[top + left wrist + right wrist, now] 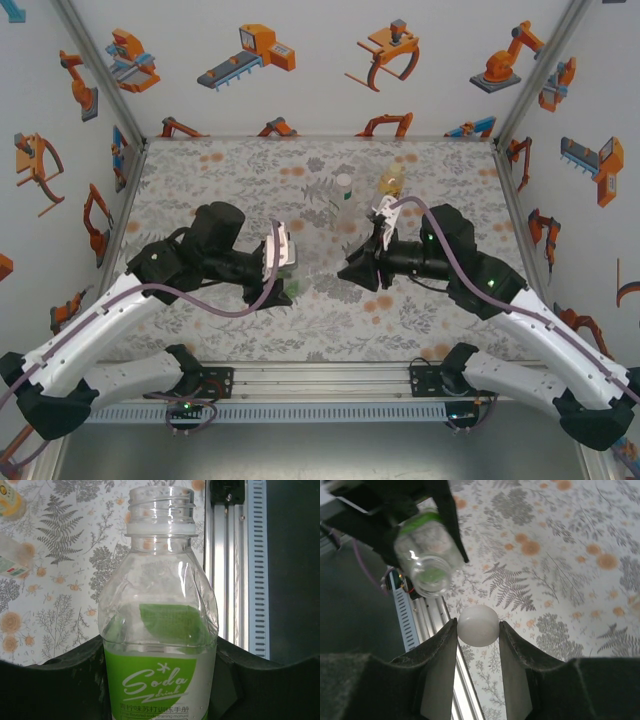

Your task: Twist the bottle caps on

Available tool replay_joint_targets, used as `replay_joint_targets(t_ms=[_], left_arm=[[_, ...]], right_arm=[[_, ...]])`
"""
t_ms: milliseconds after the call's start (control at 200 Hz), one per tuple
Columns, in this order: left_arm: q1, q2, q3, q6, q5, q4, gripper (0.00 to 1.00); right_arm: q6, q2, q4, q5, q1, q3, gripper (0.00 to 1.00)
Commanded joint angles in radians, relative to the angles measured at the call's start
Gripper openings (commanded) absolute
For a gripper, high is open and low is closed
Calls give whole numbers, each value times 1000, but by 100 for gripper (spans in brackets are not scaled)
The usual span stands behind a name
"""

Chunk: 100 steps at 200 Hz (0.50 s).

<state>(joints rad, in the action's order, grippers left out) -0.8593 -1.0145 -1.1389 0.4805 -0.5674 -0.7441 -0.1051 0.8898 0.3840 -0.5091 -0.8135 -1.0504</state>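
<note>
The white cap [478, 625] is pinched between the two fingers of the right hand [478, 631] and is carried above the tabletop [210, 170], not yet on any thread. The soda bottle [160, 630], clear with a green label, is clamped round its lower body by the left hand [160, 647], whose fingers are pressed in on its sides. Its threaded neck is seen bare and open.

In the right wrist view the bottle's mouth is turned toward the cap, but the two are apart and not lined up: the cap lies below and to one side of the mouth. For this bottle, seating the cap and turning it home are judged to be left to do.

A second clear bottle [343, 195] and an amber bottle [392, 183] are stood near each other toward the far side of the tabletop. Whether these are already capped cannot be made out.
</note>
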Motion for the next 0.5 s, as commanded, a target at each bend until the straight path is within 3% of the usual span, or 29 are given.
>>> replay_joint_targets(t_ms=[0,195,496], left_arm=[[-24,-8,-42,61,1,-43,0],[-52,-16,-58,73,12,-42,0],[-70,-32,-73,85,14,-44,0]], right_arm=[[152,-3,-22,-176,5,-40,14],[236,11,-42,-241,5,-64,10],[241,51,-79,-325,1,-74,9]])
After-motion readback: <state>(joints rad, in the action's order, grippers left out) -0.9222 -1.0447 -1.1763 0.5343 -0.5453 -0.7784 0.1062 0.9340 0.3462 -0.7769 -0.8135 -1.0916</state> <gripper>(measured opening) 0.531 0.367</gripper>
